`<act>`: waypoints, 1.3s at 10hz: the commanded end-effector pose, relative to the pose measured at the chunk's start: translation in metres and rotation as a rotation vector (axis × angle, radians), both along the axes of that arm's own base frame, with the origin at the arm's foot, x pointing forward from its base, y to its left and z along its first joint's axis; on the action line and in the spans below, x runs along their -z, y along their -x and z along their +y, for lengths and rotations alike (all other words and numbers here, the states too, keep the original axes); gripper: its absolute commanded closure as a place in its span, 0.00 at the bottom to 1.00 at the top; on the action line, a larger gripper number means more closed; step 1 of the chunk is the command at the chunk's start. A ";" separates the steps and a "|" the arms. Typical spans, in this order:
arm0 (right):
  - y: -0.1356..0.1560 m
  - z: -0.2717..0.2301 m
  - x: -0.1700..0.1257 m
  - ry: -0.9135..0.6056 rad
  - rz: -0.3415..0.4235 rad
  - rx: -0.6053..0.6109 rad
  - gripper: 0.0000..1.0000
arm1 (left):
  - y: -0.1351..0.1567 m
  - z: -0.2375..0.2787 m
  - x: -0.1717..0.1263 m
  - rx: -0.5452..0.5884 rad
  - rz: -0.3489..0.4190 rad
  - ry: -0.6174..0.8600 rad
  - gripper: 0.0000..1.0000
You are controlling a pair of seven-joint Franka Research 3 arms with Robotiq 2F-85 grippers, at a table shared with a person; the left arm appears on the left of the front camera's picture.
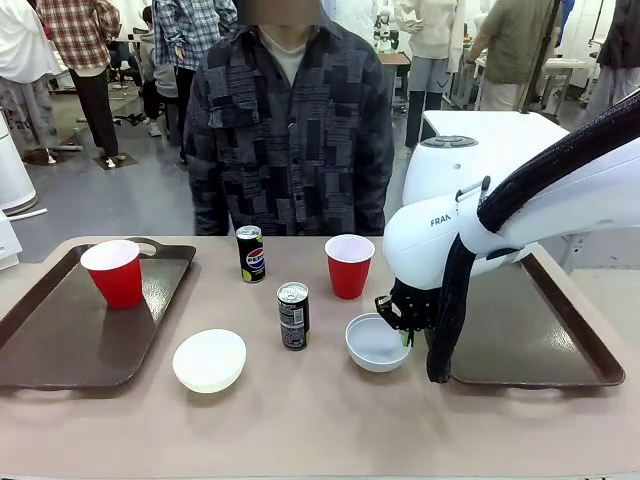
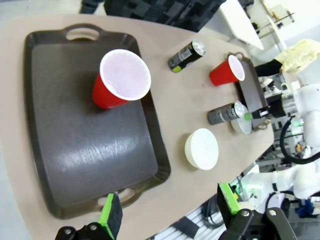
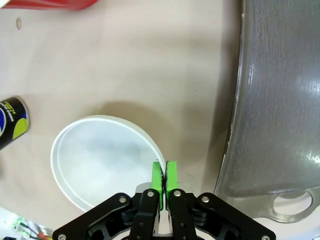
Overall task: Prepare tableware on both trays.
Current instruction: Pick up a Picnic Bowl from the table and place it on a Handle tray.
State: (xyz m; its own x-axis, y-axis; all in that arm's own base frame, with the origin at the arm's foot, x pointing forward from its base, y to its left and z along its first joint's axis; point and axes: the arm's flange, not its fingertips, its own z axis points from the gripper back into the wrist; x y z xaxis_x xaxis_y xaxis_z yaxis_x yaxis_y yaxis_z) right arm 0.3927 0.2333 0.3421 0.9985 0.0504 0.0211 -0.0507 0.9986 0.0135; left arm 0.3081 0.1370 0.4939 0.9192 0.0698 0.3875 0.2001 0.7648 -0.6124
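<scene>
1. So the left tray (image 1: 60,340) has one red cup (image 1: 113,272) standing in it, and the left end effector (image 2: 168,197) hangs in the air short of that tray, spread wide.
2. The right end effector (image 3: 164,172) pinches the rim of a white bowl (image 3: 100,160). The bowl sits on the surface (image 1: 300,420) just beside the right tray (image 3: 280,100).

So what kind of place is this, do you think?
Probably a robotics lab or workshop hall: a white robot arm works at a table with canteen trays, and people stand around behind.
</scene>
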 end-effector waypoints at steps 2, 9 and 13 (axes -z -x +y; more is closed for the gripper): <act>0.000 -0.002 -0.008 -0.009 -0.007 0.000 1.00 | 0.000 0.000 -0.002 -0.008 0.006 0.017 0.00; -0.023 -0.039 -0.130 -0.061 -0.028 -0.061 1.00 | 0.000 0.000 -0.002 -0.008 0.006 0.017 0.00; -0.054 -0.123 -0.152 -0.058 0.002 -0.068 1.00 | 0.000 0.000 -0.002 -0.008 0.006 0.017 0.00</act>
State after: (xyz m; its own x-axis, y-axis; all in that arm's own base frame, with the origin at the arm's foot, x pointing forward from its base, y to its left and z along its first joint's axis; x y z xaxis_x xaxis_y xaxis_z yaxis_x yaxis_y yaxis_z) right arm 0.4414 0.1208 0.4881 0.9945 0.0975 0.0376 -0.1002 0.9918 0.0788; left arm 0.3081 0.1371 0.4939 0.9192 0.0700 0.3875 0.1999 0.7649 -0.6124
